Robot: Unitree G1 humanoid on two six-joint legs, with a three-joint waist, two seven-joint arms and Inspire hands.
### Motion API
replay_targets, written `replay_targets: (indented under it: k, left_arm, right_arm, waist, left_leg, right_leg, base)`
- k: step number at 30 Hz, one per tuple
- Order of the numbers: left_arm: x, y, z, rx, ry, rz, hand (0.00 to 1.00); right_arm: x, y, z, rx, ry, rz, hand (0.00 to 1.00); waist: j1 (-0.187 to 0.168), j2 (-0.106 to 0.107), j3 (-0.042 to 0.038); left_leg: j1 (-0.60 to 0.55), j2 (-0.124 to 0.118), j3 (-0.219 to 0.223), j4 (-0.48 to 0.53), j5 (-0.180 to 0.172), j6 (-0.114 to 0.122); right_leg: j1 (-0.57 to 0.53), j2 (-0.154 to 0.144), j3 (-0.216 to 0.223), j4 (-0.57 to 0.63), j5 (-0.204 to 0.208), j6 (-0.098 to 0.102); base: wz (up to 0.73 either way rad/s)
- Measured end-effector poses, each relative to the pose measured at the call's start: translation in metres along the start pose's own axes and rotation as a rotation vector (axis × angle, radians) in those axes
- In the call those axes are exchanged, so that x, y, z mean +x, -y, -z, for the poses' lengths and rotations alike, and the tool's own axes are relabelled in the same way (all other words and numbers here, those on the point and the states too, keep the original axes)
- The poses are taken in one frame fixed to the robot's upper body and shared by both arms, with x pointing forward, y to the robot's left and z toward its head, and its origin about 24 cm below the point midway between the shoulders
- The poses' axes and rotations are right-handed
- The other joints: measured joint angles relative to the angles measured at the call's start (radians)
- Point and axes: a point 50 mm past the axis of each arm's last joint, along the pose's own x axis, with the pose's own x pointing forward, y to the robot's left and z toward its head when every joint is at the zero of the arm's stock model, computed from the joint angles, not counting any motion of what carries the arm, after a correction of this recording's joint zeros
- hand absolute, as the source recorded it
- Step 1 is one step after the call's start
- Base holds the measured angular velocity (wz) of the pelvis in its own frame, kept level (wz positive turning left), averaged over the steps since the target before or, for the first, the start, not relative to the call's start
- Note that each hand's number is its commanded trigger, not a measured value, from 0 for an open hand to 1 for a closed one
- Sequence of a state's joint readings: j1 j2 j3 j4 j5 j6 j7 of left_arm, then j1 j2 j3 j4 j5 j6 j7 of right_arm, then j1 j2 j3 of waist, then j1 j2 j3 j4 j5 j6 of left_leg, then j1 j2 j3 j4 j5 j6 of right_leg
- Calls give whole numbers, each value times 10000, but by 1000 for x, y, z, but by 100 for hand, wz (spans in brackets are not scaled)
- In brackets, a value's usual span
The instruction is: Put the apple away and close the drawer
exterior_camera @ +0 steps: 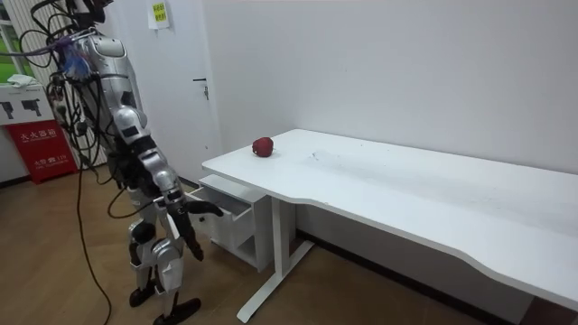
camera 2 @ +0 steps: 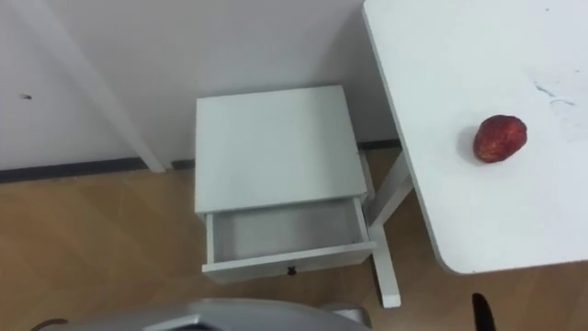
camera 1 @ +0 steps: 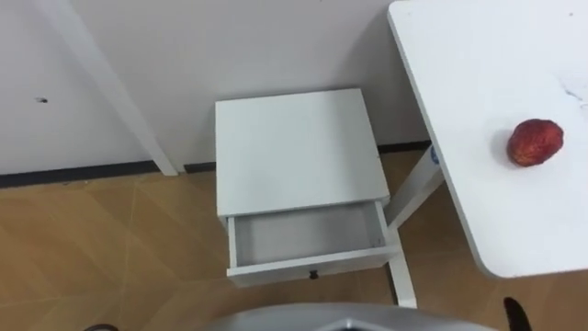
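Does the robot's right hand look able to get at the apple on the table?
Probably yes: the apple lies in the open on the table, near its edge at the robot's right, with nothing between it and the right hand.

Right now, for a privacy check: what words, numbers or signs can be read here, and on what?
Small sign high up: too small to read.
Red board behind the robot: pale characters, too small to read.
White poster above it: blurred, unreadable.
Drawer cabinet, table, apple: no text.
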State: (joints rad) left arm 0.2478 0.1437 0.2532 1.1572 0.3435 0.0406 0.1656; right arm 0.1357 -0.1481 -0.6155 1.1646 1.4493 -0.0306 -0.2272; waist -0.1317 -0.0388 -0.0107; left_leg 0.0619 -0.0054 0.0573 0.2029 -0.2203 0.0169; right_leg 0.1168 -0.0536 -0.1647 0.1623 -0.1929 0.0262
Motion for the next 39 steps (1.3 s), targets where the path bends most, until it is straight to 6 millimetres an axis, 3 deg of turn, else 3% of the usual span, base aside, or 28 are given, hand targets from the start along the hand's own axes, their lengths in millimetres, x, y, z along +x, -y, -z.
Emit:
replay_targets:
  k: [3, 10, 14, 19, 22, 24, 30, 34, 39]
  left_arm:
    - [1, -4, 0, 57, 4, -110, 0]
    - [2, -15, -9, 201, 398, -430, 0]
    - [2, -20, -14, 172, 678, -600, 0]
    - [2, -22, -18, 118, 869, -673, 0]
    - [1, -26, -16, -65, 941, -853, 0]
    - [1, -27, -14, -44, 965, -891, 0]
    - [0, -28, -25, -55, 1601, -912, 0]
    - [0, -25, -27, -37, 1666, -796, 0]
    - [-1, -18, -30, 299, 1847, -430, 0]
  right_arm:
    - [-3, -17, -3, 601, 144, -189, 0]
    - [-5, -30, -2, 1799, -33, 312, 0]
    - [-13, -51, -14, 2276, 405, -19, 0]
    - [-23, -70, -33, 2925, 954, -268, 0]
    - [-35, -88, -56, 3309, 1614, -592, 0]
    - [-51, -107, -72, 3009, 2627, -1320, 0]
    - [-85, -134, -92, 2220, 4788, -2215, 0]
    - [-108, -151, -93, 742, 6782, -2789, 0]
    - [-133, -171, -74, -1610, 8784, -4010, 0]
  waist:
    - [-1, -20, 0]
    - [-21, -131, 18]
    - [-51, -117, 106]
    - [-127, -209, 78]
    - [-274, -225, 70]
    - [-319, -227, 81]
    - [-132, -191, 78]
    - [15, -96, 98]
    - [137, 14, 95]
  left_leg:
    - [-61, 5, 80, 20, -1, 3]
    - [-149, 37, 118, 15, -2, 3]
    - [-190, 55, 145, 62, -6, 8]
    - [-262, 53, 142, 50, -4, 7]
    - [-303, 37, 160, 21, 5, 15]
    - [-306, 37, 181, 22, 10, 12]
    - [-305, 54, 187, 1, 12, 8]
    - [-360, 51, 187, 7, 16, 3]
    - [-354, 80, 207, 14, 29, -18]
  right_leg:
    - [-116, -7, 10, 73, -1, 2]
    - [-183, 3, 32, 122, 1, 0]
    - [-216, 9, -9, 168, 3, -2]
    - [-278, 13, -24, 120, 1, -4]
    - [-316, 1, -17, 92, -2, 1]
    - [-352, 2, -3, 93, -2, 1]
    - [-362, 26, 3, 83, 1, 0]
    - [-438, 17, 3, 123, 1, 1]
    - [-490, 29, 7, 228, 4, -4]
  base:
    - [-7]
    - [1]
    - [0]
    - [0]
    - [-1]
    - [-2]
    - [0]
    - [-1]
    - [0]
